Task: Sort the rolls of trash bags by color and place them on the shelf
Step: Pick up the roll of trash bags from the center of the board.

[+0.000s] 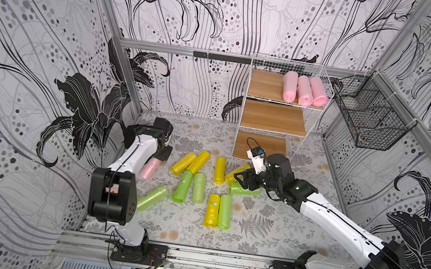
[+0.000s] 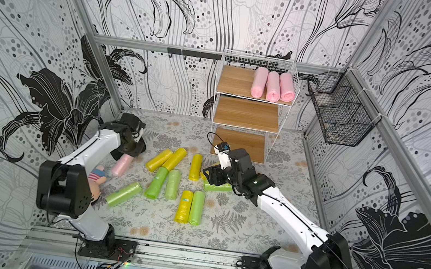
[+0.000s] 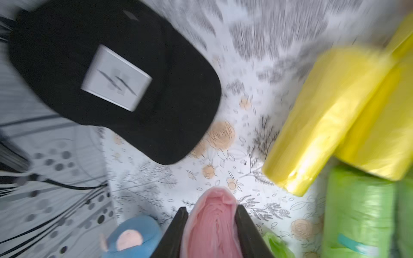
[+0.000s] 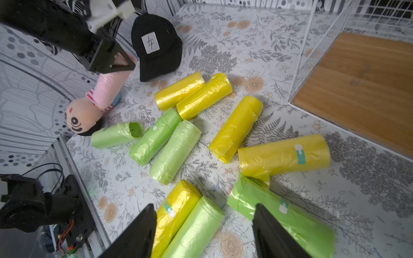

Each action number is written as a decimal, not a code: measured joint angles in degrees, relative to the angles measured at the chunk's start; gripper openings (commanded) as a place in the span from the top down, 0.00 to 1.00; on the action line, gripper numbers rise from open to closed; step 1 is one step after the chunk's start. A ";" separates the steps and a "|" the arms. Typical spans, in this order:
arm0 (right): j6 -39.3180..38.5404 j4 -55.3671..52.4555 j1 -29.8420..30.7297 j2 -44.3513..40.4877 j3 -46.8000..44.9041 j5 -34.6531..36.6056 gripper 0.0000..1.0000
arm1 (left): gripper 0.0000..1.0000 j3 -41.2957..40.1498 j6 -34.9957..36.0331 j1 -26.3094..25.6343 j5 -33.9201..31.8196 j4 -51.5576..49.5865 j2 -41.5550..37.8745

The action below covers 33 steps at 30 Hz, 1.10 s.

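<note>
My left gripper is shut on the end of a pink roll near the left wall, with the roll sticking out below the gripper. My right gripper stands open and holds nothing, above a yellow roll and a light green roll; another green roll lies under one finger. Several yellow and green rolls lie mixed mid-table in both top views. The white wire shelf stands at the back, with three pink rolls on its top board.
A black cap lies near the left gripper. A striped plush doll lies by the left arm. A black wire basket hangs on the right wall. The shelf's middle and bottom boards are bare.
</note>
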 measured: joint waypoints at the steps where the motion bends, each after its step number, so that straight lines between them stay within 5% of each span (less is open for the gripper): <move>1: 0.66 0.66 0.00 0.02 0.79 -0.87 0.27 | 0.71 1.29 -1.90 0.00 1.18 1.16 -3.30; 6: 4.15 4.66 0.00 1.01 5.27 -5.35 0.24 | 0.75 -0.44 -17.35 -0.02 12.17 13.77 -20.22; 10: 9.05 10.75 -0.02 1.40 5.95 -8.07 0.22 | 0.79 -10.97 -38.80 -0.37 21.22 32.72 -29.92; 17: 25.24 32.41 0.74 8.74 4.26 -13.16 0.10 | 0.79 -26.97 -71.01 -7.89 23.54 57.68 -29.81; 23: 30.69 40.28 4.02 10.58 3.61 -12.92 0.07 | 0.81 -33.94 -86.93 -14.99 20.35 73.24 -29.79; 33: 32.72 45.90 4.11 8.83 2.43 -9.29 0.13 | 0.83 -37.44 -100.74 -19.02 16.02 89.72 -26.43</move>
